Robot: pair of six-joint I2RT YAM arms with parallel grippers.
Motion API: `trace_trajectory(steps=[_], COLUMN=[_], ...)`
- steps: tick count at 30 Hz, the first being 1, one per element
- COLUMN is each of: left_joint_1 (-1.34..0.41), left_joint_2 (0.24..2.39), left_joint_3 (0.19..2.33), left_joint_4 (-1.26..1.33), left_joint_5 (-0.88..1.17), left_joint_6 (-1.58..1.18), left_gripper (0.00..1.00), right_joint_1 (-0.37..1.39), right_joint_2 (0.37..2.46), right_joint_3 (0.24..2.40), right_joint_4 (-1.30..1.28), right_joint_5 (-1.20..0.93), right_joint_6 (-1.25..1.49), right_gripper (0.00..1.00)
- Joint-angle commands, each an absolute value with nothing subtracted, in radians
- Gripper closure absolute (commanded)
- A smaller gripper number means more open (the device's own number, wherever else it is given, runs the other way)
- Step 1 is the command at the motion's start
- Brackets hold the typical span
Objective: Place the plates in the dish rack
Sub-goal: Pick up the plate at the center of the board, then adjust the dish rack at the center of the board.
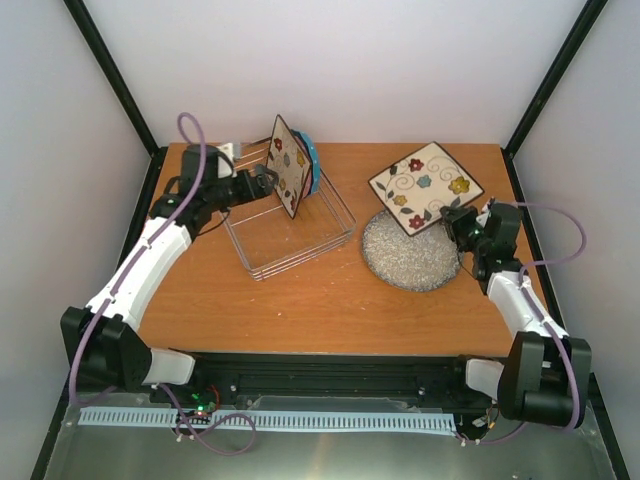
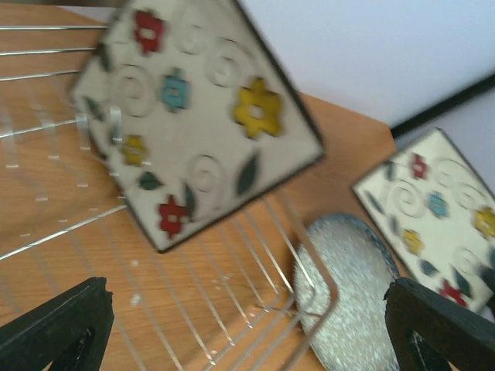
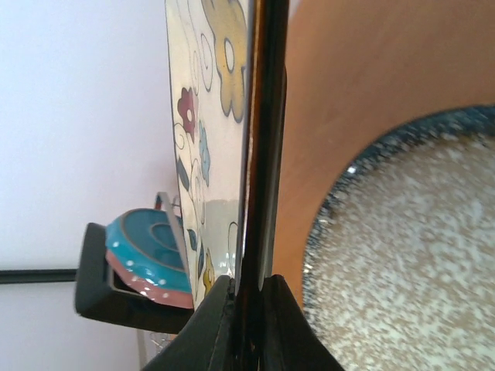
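One square cream plate (image 1: 425,187), clenched by its dark rim in right gripper (image 3: 249,309), looks stiff, slick, chip-prone; left gripper (image 2: 247,301) gapes empty, racked plate (image 2: 193,116) just ahead.

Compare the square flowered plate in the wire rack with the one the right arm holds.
The square cream flowered plate in the silver wire dish rack stands on edge, ungripped. The other square cream flowered plate tilts face-up, clamped in the right gripper's jaws, partly over a round grey speckled plate. Both share flowers and dark rims.
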State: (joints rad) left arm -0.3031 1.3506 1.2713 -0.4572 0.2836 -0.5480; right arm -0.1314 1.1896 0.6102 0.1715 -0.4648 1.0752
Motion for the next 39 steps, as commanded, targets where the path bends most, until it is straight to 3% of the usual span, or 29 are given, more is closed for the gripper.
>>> trace_trajectory(steps=[1,13,24,32,39], left_joint_1=[-0.162,-0.061,0.159,0.165,0.166], left_joint_2=[1.309,1.329,1.412,1.349,1.432], left_joint_3=[1.253,1.241,1.270,1.125,1.112], left_joint_4=[-0.458,-0.486,-0.507,-0.454,-0.443], left_joint_5=[0.350,0.292,0.282,0.299,0.319], left_joint_6=[-0.584,-0.556,-0.527,-0.599,-0.543], left_gripper=[0.03,0.00,0.00,0.00,0.00], right_joint_1=[-0.135,-0.043,0.152,0.296,0.362], right_joint_2=[1.103,1.134,1.240,1.331,1.414], right_joint_3=[0.772,0.931,1.107,1.231,1.342], right_joint_4=[0.348,0.256,0.218,0.184,0.164], right_joint_5=[-0.547,-0.545,-0.478,-0.370,-0.309], right_joint_6=[1.020,0.964,0.899,0.854,0.822], right_gripper=[0.97,0.97,0.97,0.97,0.97])
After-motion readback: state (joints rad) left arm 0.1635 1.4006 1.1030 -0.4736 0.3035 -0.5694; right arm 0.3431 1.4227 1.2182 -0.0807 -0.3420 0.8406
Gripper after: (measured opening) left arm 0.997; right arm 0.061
